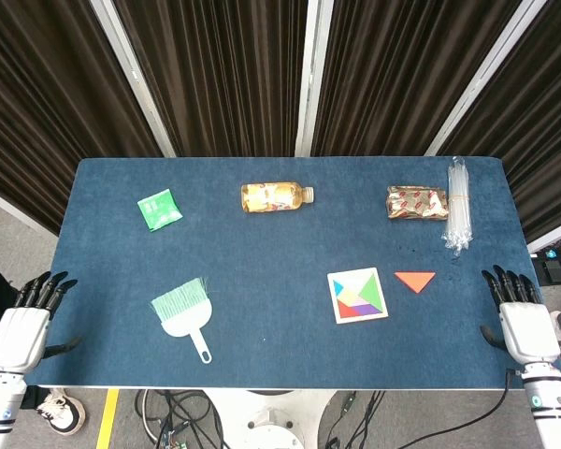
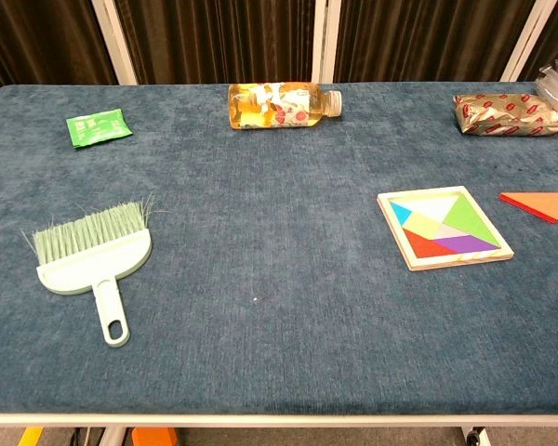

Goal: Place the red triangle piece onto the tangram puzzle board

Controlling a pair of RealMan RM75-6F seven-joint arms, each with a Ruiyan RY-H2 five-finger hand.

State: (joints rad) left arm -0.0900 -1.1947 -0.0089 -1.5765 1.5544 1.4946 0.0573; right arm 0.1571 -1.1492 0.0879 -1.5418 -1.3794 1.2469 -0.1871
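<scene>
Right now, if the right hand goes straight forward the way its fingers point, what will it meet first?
Probably the bundle of clear straws near the table's far right edge. The right hand, open, points up along that edge; the red triangle piece lies well to its left. Height is unclear.

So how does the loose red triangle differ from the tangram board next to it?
The red triangle piece is a single flat triangle in one colour; the tangram puzzle board is a square, light-framed tray filled with pieces of several colours. The triangle looks clearly smaller than the board. The triangle lies nearer the table's right edge, apart from the board, not touching it. Both lie flat on the blue table, and neither hand touches them.
</scene>
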